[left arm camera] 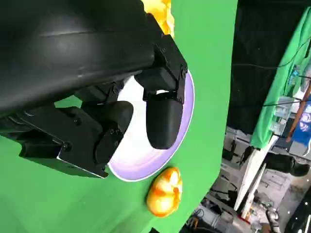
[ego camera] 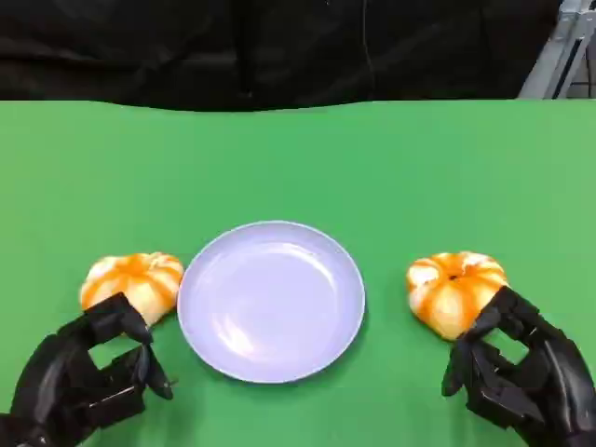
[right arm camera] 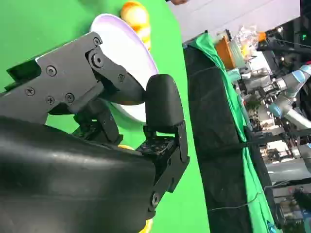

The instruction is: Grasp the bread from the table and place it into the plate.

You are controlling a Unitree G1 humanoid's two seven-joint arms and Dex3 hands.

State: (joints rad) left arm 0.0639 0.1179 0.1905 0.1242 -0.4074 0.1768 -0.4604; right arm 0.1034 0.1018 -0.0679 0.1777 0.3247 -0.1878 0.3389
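- The green worktop [ego camera: 298,158] carries the empty plate [ego camera: 271,300] between two bread buns, neither yet lifted.
- Left hand [ego camera: 88,372], fingers nearly closed and holding nothing, touches the left bun [ego camera: 140,279]; a push could slide it against the plate.
- Right hand [ego camera: 521,368], equally unladen, risks nudging the right bun [ego camera: 452,284] away.
- The left wrist view shows clutter beyond the worktop.

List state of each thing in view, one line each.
Plate: empty, flat on table, between the two breads.
Left bread: on table, not in plate, left hand close by.
Right bread: on table, not in plate, right hand close by.
Left hand: nearly closed, holds nothing.
Right hand: nearly closed, holds nothing.
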